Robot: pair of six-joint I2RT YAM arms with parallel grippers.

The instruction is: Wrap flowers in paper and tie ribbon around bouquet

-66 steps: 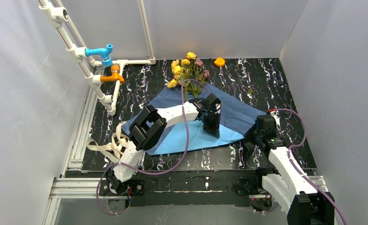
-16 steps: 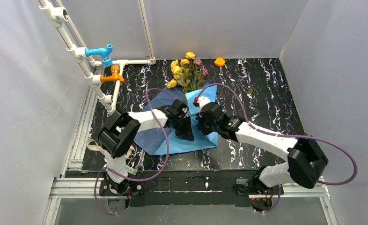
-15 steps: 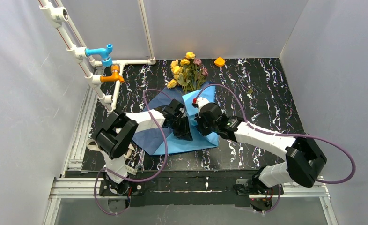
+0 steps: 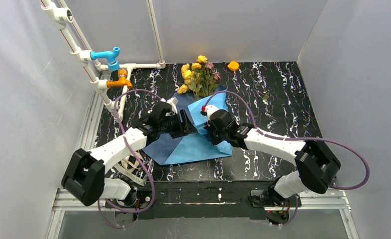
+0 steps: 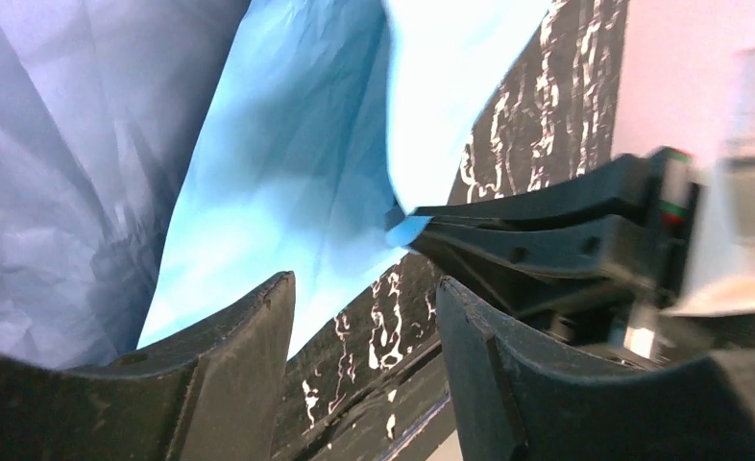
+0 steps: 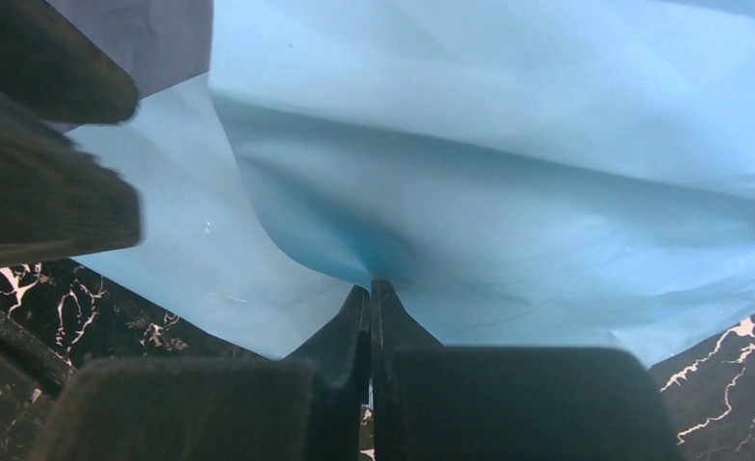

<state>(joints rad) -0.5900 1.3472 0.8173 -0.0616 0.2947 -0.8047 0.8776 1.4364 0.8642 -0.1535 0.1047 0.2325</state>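
Three white walls [image 4: 233,25] box in a black table [image 4: 283,89] veined with white. White pipes [image 4: 84,59] run down the left wall, carrying a blue tap [image 4: 107,55] and an orange valve [image 4: 120,78]. A small orange lump [image 4: 233,65] sits by the back wall.

The flowers [image 4: 199,74] lie at the back of the table, heads toward the wall and stems running down into the paper [image 4: 193,147], which is spread mid-table. Its right side is folded over to show a paler blue face. The ribbon [image 4: 130,164] lies at the near left edge, partly under the left arm.

The right gripper [image 6: 371,288] is clenched on a pinch of the paper's folded edge, which puckers around its tips. The left gripper [image 5: 364,288] hangs just beside it with its fingers [image 5: 230,375] spread and nothing between them; only paper and table show through the gap.

Half a second ago the left gripper was over the middle of the paper, hard against the right one. It has since let go and drawn back toward the paper's left side, its elbow swung out low and left. The right arm has barely moved.
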